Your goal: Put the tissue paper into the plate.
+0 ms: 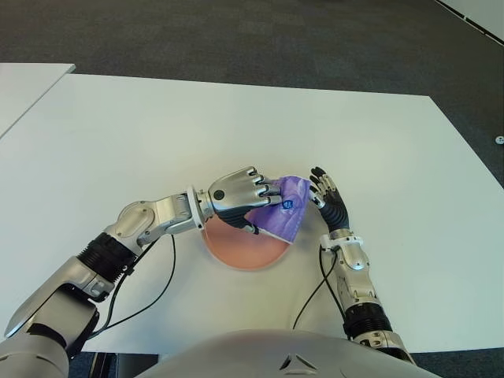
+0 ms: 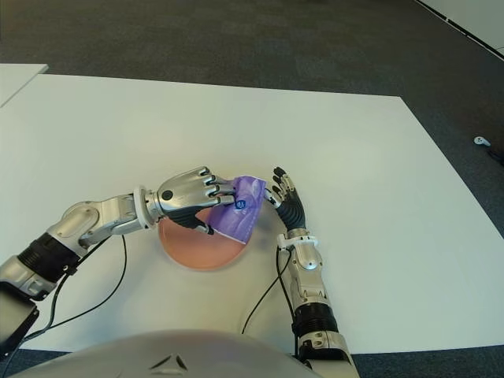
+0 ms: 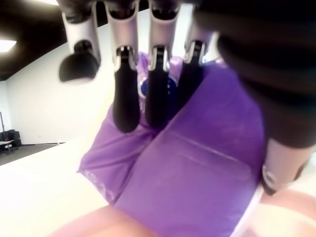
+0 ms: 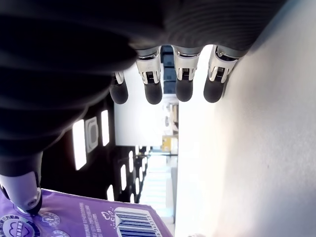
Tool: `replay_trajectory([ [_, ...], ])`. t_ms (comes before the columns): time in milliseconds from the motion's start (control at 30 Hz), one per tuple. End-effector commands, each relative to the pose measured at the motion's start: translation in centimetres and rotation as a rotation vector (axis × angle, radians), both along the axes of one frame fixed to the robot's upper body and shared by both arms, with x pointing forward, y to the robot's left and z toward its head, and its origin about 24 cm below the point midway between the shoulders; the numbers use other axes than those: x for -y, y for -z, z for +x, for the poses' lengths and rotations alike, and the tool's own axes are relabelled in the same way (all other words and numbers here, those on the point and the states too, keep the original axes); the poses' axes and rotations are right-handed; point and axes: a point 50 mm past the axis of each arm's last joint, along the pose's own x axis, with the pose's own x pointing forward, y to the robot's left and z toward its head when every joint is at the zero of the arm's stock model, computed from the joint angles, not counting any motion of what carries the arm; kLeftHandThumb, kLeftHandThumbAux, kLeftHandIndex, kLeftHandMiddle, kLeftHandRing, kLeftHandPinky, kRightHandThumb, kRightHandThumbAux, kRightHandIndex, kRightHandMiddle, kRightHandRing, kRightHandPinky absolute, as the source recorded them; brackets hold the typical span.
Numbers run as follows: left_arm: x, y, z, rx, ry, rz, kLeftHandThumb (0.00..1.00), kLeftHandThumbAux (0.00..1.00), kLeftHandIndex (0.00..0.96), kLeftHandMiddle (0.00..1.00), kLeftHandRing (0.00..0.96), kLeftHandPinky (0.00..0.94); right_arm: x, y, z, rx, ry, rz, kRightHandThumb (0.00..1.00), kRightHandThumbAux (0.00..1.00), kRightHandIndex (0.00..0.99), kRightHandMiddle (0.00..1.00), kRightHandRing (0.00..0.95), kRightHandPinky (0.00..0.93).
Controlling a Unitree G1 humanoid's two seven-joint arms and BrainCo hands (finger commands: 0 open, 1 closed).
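Note:
A purple tissue pack (image 1: pixel 285 206) is held in my left hand (image 1: pixel 246 197), fingers curled over its top and thumb under it. It hangs tilted over the right rim of the salmon-pink plate (image 1: pixel 236 248) near the table's front middle. The left wrist view shows the fingers (image 3: pixel 158 94) pressed on the purple wrapper (image 3: pixel 197 168) above the plate. My right hand (image 1: pixel 327 198) stands just right of the pack, fingers straight and spread, holding nothing. In the right wrist view its fingertips (image 4: pixel 183 89) are free and the pack's barcode end (image 4: pixel 98 219) lies beside the thumb.
The white table (image 1: pixel 157 134) stretches wide around the plate. A second white table's corner (image 1: pixel 24 83) shows at the far left. Dark carpet lies beyond the far edge. Black cables (image 1: pixel 157 291) trail from both forearms near the front edge.

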Motion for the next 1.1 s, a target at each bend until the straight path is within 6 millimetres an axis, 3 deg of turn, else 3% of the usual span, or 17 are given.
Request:
replay_trajectory([
  [33,-0.47,0.68,-0.38,-0.022,0.008,0.071,0.85,0.67,0.395,0.544,0.823,0.837,0.19,5.53,-4.46,-0.312,0.024,0.022,0.0,0.563,0.0,0.0,0.0,0.0],
  [1100,-1.2,-0.22,-0.24,0.045,-0.007,0.124,0.851,0.669,0.398,0.551,0.823,0.841,0.86,5.73,-4.47,-0.322,-0.005,-0.003,0.0,0.582,0.0,0.0,0.0,0.0],
])
